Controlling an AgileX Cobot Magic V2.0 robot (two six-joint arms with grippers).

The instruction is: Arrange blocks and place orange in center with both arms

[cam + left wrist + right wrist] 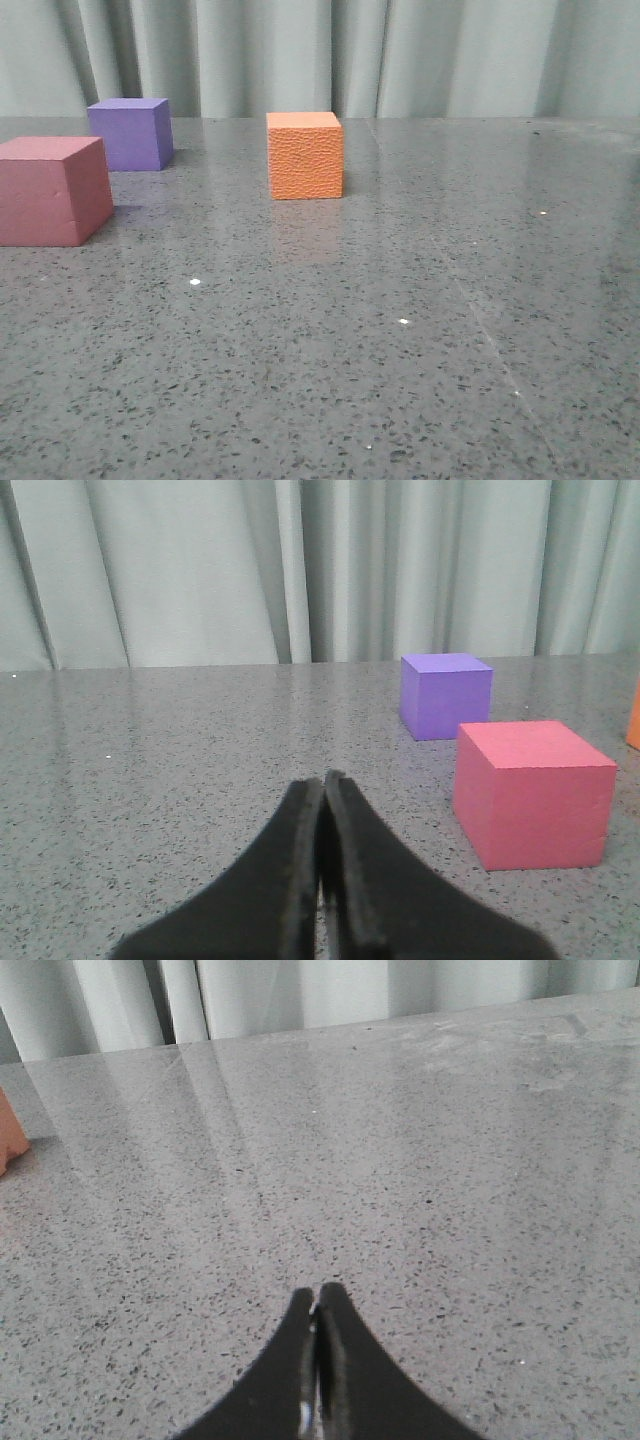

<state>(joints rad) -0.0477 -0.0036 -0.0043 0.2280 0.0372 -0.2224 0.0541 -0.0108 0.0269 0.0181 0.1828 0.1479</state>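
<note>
Squarely upright, orange cube [305, 155], one face camera-ward.

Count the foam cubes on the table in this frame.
3. The pink-red cube sits at the front view's left edge, the purple cube just behind it toward the curtain, and the orange cube stands apart near the middle. None appears hidden.

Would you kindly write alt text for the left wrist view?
The left claw, shut and empty, sits low over a speckled grey table. Ahead stand a pink-red cube and, beyond it, a purple cube, before pale curtains.
</note>
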